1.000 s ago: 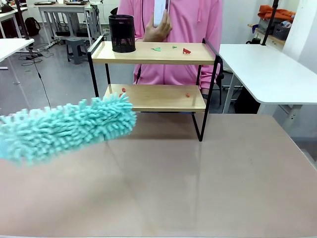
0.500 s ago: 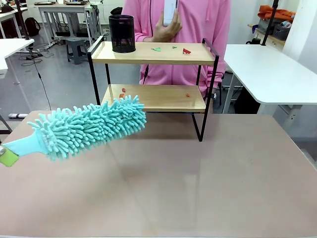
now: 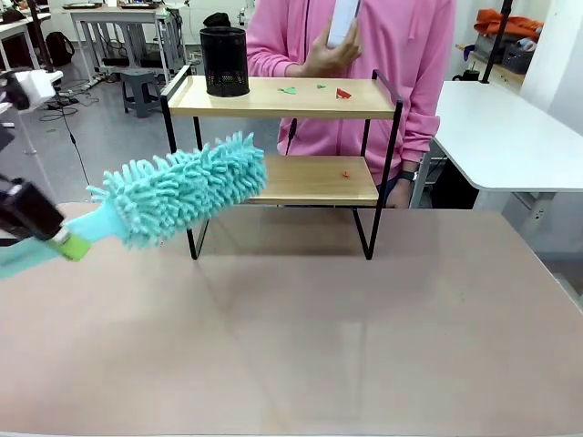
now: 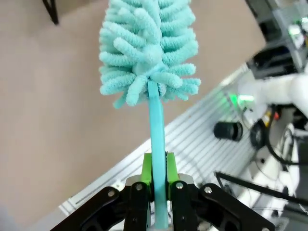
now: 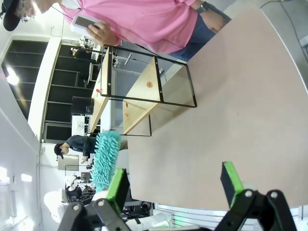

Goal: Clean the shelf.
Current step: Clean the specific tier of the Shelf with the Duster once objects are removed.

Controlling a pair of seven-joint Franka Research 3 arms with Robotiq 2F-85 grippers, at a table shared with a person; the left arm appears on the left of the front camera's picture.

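Teal chenille fills the upper middle of my left wrist view. My left gripper (image 4: 159, 166) pinches the flat handle of a microfibre duster (image 3: 182, 187) between its green pads, low on the stem, so the fluffy head reaches well ahead of me. I judge that grip is meant to give reach, letting the head go in between the boards while my fingers stay outside the frame. My right gripper (image 5: 174, 182) hangs over the near right of the table (image 3: 383, 346) with its jaws spread wide and nothing in them, apparently kept out of the way. Farther off, the shelf (image 3: 390, 146) stands on the table's far edge. From the front the duster's tip overlaps the left end of the lower board (image 3: 310, 179), but I cannot tell whether it touches. The right wrist view looks along the shelf sideways and suggests the head is just beside that end. The front view shows what there is to sweep: a red crumb (image 3: 345, 174) on the lower board, and a green scrap (image 3: 288, 90) and a red scrap (image 3: 342, 93) on the top board (image 3: 264, 100) near a black mesh cup (image 3: 224, 61) at its left end. Beyond, a person in pink raises a hand (image 3: 323, 59) holding a white object (image 3: 342, 20).
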